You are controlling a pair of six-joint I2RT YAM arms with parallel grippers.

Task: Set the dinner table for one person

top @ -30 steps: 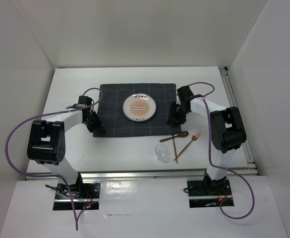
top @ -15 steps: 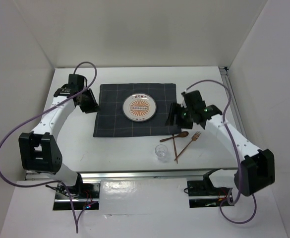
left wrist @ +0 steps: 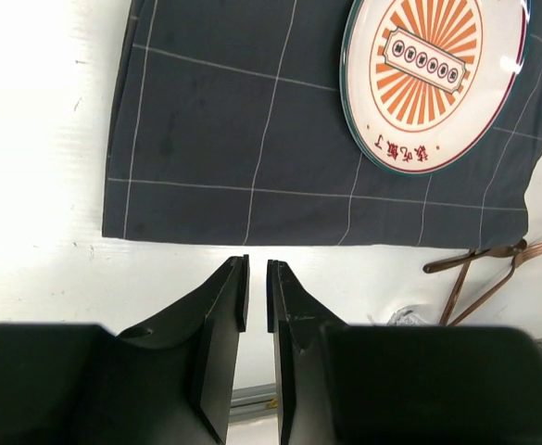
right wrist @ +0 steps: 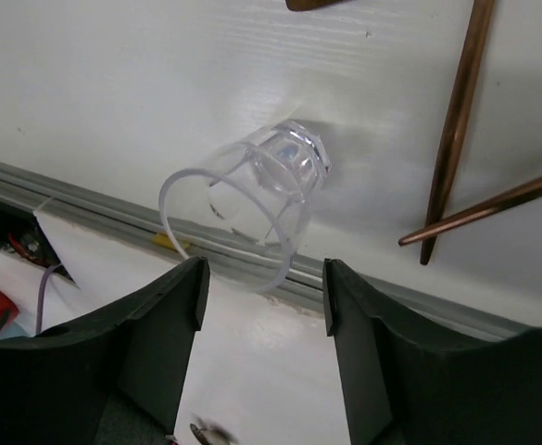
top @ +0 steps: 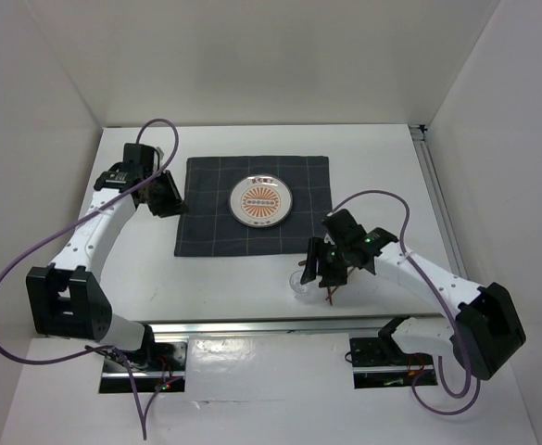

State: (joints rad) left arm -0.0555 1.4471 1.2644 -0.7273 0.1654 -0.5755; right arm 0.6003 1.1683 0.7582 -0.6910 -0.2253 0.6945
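**Ops:** Where's the right gripper (right wrist: 263, 269)?

**Me:** In the lower middle of the overhead view, low over the dinner table (top: 224, 278). The white top fills the centre of that view, with its metal rail (top: 252, 324) along the bottom edge. My jaws are spread wide with the clear cup (right wrist: 252, 213) just ahead of and between the fingertips. I see neither pad touching it, so I'm holding nothing.

**Ops:** Why so wide?

**Me:** The cup is round, thin-walled and see-through, so its edges are hard to judge on the wrist view. The extra room keeps me from clipping the rim and tipping it. It also stands close to the rail, so a nudge toward the bottom of the frame could send it off.

**Ops:** And the cutlery?

**Me:** The copper-coloured utensils (right wrist: 456, 120) lie at the upper right of the right wrist view, beside the cup but apart from it. I reckon the cup is what I'm after now. It belongs up by the plate (top: 261, 201), which sits in the upper middle of the dark checked mat (top: 215, 232).

**Ops:** Left side?

**Me:** The left gripper (left wrist: 257, 269) is parked at the upper left of the overhead view, next to the mat's left edge. There's only a thin slit between its fingers and nothing in them. It's well away from the plate, so the right arm has the lower right area to itself.

**Ops:** Your next worry?

**Me:** Closing squarely on the cup. If I squeeze off-centre it may skid on the smooth tabletop.
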